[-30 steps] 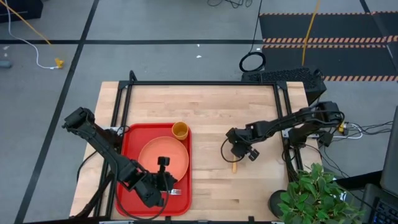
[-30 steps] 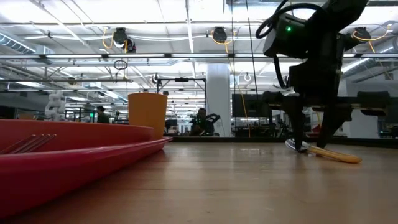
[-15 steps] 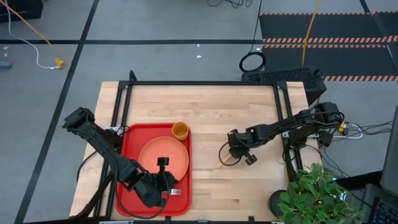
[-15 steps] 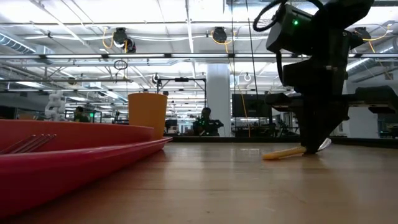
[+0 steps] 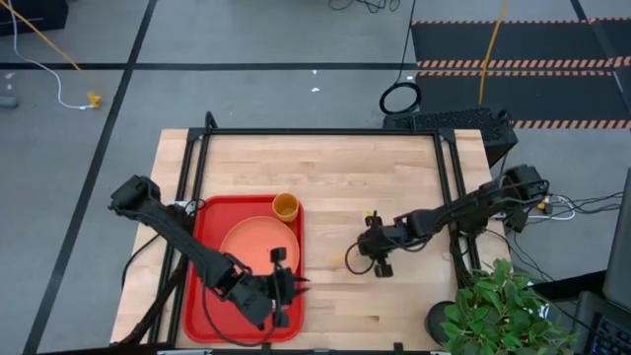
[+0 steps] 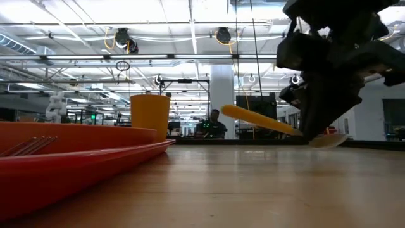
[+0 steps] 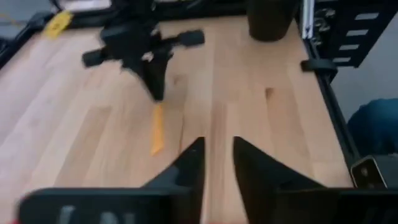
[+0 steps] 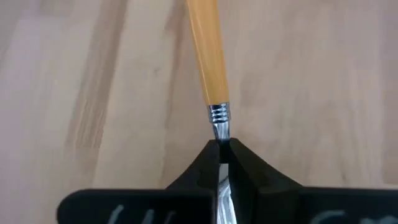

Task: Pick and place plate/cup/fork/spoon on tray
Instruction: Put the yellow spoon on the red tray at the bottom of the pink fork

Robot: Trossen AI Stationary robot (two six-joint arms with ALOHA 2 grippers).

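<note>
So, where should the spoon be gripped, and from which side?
At the thin metal neck of the spoon, between bowl and handle, from above: it is narrow enough for the right gripper, which is shut on it there, handle tilted up.

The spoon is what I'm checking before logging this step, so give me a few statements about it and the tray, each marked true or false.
1. The right gripper is shut on the spoon at its metal neck. True.
2. The spoon's handle lies flat on the table. False: in the low view it angles upward.
3. The cup stands on the tray. True.
4. The plate sits on bare wood. False: it is on the tray.
5. The left gripper holds the fork. False: its fingers are empty.
</note>
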